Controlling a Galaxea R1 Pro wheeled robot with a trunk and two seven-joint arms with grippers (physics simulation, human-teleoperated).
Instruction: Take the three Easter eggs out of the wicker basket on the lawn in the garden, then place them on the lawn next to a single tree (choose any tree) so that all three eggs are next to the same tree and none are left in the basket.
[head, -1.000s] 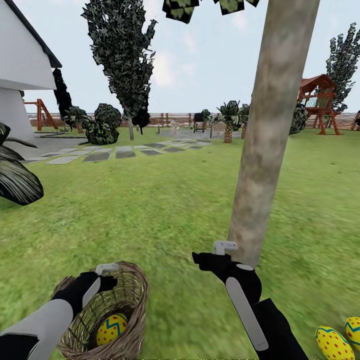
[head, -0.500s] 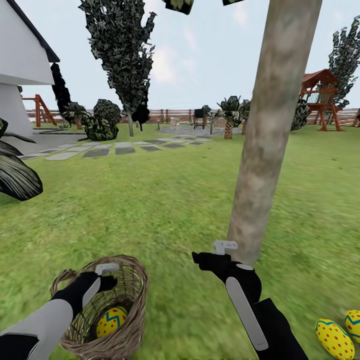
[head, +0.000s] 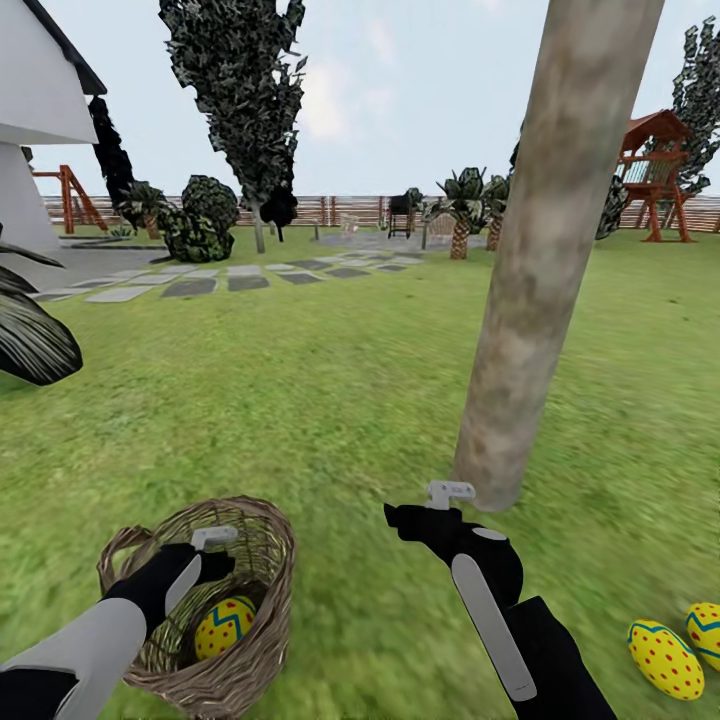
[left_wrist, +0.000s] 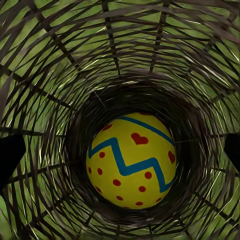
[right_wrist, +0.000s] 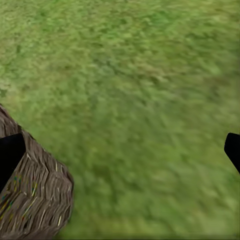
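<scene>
The wicker basket (head: 255, 640) stands on the lawn (head: 330, 400) at the lower left, with one yellow Easter egg (head: 224, 627) in it. My left gripper (head: 222, 562) hangs open over the basket's mouth. In the left wrist view its dark fingertips (left_wrist: 10, 155) stand wide apart on either side of the egg (left_wrist: 131, 160), not touching it. Two more eggs (head: 665, 660) (head: 707, 633) lie on the grass at the lower right, near the tree (head: 530, 280). My right gripper (head: 400, 518) is open and empty just in front of the trunk's base (right_wrist: 35, 200).
A dark leafy plant (head: 35, 345) reaches in at the left edge. A stepping-stone path (head: 210, 285), a conifer (head: 245, 110), palms (head: 460, 215), the fence and a red playset (head: 655, 170) lie far behind. Open grass spreads around the trunk.
The whole view has shifted a little, so the camera moved. Both arms hold the same pose, both grippers stay open, and the eggs lie where they were.
</scene>
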